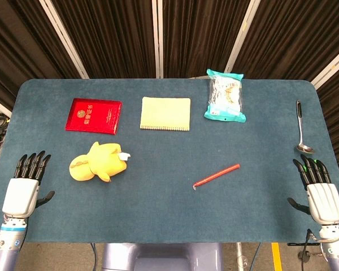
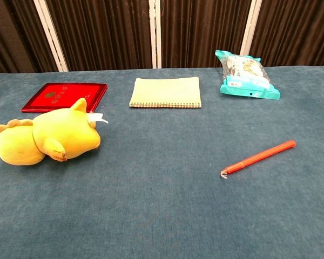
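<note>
My left hand [image 1: 25, 183] hovers flat over the table's near left corner, fingers stretched apart and holding nothing. The yellow plush toy [image 1: 100, 162] [image 2: 46, 140] is the thing nearest to it, a little to its right. At the near right corner my right hand [image 1: 319, 189] hovers the same way, open and empty. Just beyond its fingertips lies a metal ladle [image 1: 301, 127], bowl toward me. A red pen [image 1: 216, 175] [image 2: 257, 159] lies between the two hands, right of centre. Neither hand shows in the chest view.
A red booklet [image 1: 94, 115] [image 2: 65, 96], a yellow spiral notebook [image 1: 165, 113] [image 2: 165, 92] and a teal snack packet [image 1: 226, 96] [image 2: 246, 75] lie in a row along the far part of the blue table [image 1: 158, 214]. Dark curtains hang behind.
</note>
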Available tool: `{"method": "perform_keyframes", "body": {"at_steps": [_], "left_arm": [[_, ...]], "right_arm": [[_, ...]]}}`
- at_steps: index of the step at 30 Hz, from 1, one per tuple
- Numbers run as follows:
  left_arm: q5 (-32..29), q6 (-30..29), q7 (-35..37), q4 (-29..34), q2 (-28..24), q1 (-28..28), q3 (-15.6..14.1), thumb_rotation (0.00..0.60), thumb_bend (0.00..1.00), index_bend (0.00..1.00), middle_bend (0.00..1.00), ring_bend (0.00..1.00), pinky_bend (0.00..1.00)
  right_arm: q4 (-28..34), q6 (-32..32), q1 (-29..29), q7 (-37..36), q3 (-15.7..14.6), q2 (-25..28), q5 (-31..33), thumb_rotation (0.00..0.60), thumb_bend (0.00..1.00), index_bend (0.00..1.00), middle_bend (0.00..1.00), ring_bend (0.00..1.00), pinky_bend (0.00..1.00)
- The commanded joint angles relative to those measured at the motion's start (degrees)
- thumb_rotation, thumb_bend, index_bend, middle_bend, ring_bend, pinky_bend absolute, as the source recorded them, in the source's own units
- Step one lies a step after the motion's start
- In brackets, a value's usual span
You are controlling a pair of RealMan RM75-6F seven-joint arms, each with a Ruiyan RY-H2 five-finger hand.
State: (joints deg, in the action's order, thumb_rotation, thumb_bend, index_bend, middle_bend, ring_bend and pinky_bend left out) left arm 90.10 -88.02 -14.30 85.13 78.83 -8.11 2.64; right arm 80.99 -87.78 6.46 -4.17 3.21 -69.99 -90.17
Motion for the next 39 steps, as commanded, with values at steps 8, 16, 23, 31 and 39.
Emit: {"method": "perform_keyframes", "body": {"at_steps": [8, 16, 23, 31, 39], "left_arm": [[0.0, -0.2, 0.4, 0.3, -0.2, 0.1, 0.0, 0.6, 0.17, 0.0, 0.0, 0.0, 0.0], [-0.4, 0.5, 1.2, -0.2, -0.3, -0.2, 0.1, 0.6, 0.17, 0.0, 0.0, 0.0, 0.0], [-0.3, 0.4, 1.4, -0.5, 0.0, -0.3, 0.1, 0.6, 0.25, 0.0, 0.0, 0.0, 0.0], [-1.0, 0.9, 2.2, -0.8, 1.5, -1.1, 1.3, 0.6, 1.0, 0.0, 0.0, 0.0, 0.0], [-5.3, 7.2, 2.7, -2.2, 4.6, -5.3, 4.3, 0.6, 1.0, 0.0, 0.0, 0.0, 0.0]], "right_arm": [[0.2, 0.1, 0.0, 0.1, 0.0, 0.0, -0.1, 0.6, 0.08, 0.02, 0.0, 0.0, 0.0], [0.2, 0.5, 0.2, 0.3, 0.1, -0.1, 0.2, 0.6, 0.08, 0.02, 0.0, 0.0, 0.0], [0.1, 0.7, 0.2, -0.1, 0.1, 0.0, 0.3, 0.6, 0.08, 0.02, 0.0, 0.0, 0.0], [0.4, 0.4, 0.0, -0.6, 0.1, 0.2, 0.1, 0.6, 0.08, 0.02, 0.0, 0.0, 0.0], [0.6, 0.6, 0.0, -0.4, 0.0, 0.1, 0.1, 0.6, 0.08, 0.02, 0.0, 0.0, 0.0]]}}
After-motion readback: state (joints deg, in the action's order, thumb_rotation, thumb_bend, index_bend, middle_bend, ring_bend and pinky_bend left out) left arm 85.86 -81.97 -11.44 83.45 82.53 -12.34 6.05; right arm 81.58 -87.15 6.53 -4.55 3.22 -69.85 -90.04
